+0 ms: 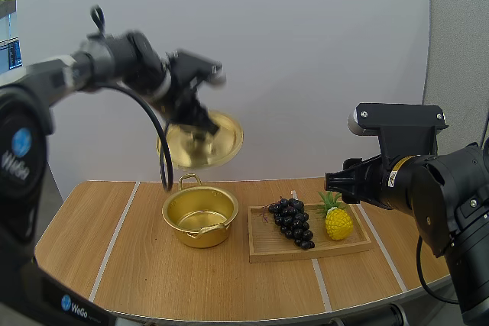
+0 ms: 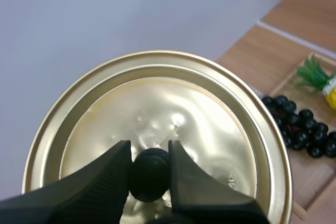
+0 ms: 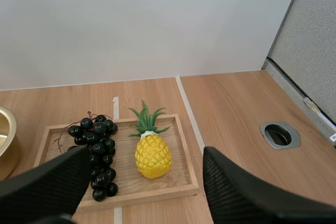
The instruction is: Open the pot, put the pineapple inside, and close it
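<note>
left hand holds the lid up, pineapple lies on the tray

the left hand pinches the black knob of the gold lid between its two fingertips, with one ribbed face pressed to each side of the knob. in the high view the lid hangs tilted in the air, above and a little behind the pot and clear of its rim. the pot stands open on the bench, its shiny gold inside showing, with one handle toward the back and one toward the front.

the right hand is spread wide, its two fingers well apart and gripping nothing. it hovers in the air over the right end of the wooden tray. seen from the right wrist, the pineapple shows in the gap between the fingers, down on the tray and not touched by them.

the pineapple is yellow and lies in the right half of the tray, its green crown pointing toward the back wall. a bunch of dark grapes lies just beside it in the left half. the tray sits on the bench near the pot, on the pot's right, with a narrow strip of bench between them. to the right of the tray there is a round metal-ringed hole in the bench.
</note>
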{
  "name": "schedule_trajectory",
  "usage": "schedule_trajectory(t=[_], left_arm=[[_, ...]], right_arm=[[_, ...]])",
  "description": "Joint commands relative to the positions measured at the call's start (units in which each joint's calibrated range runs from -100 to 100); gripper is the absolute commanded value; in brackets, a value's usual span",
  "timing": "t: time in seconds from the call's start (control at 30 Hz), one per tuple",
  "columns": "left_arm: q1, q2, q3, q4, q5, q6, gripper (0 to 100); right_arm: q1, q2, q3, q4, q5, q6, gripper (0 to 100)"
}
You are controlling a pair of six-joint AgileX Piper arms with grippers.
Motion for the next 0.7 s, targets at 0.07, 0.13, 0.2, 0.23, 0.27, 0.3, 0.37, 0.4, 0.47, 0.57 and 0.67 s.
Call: schedule_trajectory(t=[0.07, 0.13, 0.2, 0.23, 0.27, 0.3, 0.37, 0.4, 0.47, 0.57, 0.67], left_arm=[[-0.28, -9.0, -15.7, 6.9, 2.3, -5.7, 0], [-0.28, -10.3, -20.7, 10.7, 2.3, -7.6, 0], [-0.28, -11.0, -25.8, 14.7, 2.3, -10.2, 0], [-0.28, -11.1, -28.4, 16.0, 2.3, -11.2, 0], [-0.28, -11.1, -31.0, 17.5, 2.3, -12.6, 0], [-0.28, -11.1, -33.5, 18.6, 2.3, -13.7, 0], [-0.28, -11.1, -37.4, 19.5, 2.3, -15.2, 0], [-0.28, -11.1, -39.4, 19.8, 2.3, -15.9, 0], [-0.28, -11.1, -42.6, 19.8, 2.3, -16.9, 0], [-0.28, -11.1, -46.7, 19.9, 1.7, -18.5, 0], [-0.28, -11.1, -48.8, 19.9, 0.7, -18.7, 0]], right_arm=[[-0.3, 0.0, -0.5, -0.6, -0.4, -0.4, 100], [-0.3, 0.0, -0.5, -0.6, -0.4, -0.4, 100], [-0.3, 0.0, -0.5, -0.5, -0.4, -0.4, 100], [-0.3, 0.0, -0.5, -0.5, -0.4, -0.4, 100], [-0.3, 0.0, -0.5, -0.5, -0.4, -0.4, 100], [-0.3, 0.0, -0.5, -0.5, -0.6, -0.4, 100], [-0.3, 0.0, -0.5, -0.5, -0.6, -0.4, 100], [-0.3, 0.0, -0.5, -0.5, -0.9, -0.4, 100], [-0.3, 0.0, -0.5, -0.5, -1.1, -0.4, 100], [-0.3, 0.0, -0.5, -0.5, -1.1, -0.4, 100], [-0.3, 0.0, -0.5, -0.5, -1.1, -0.4, 100]])
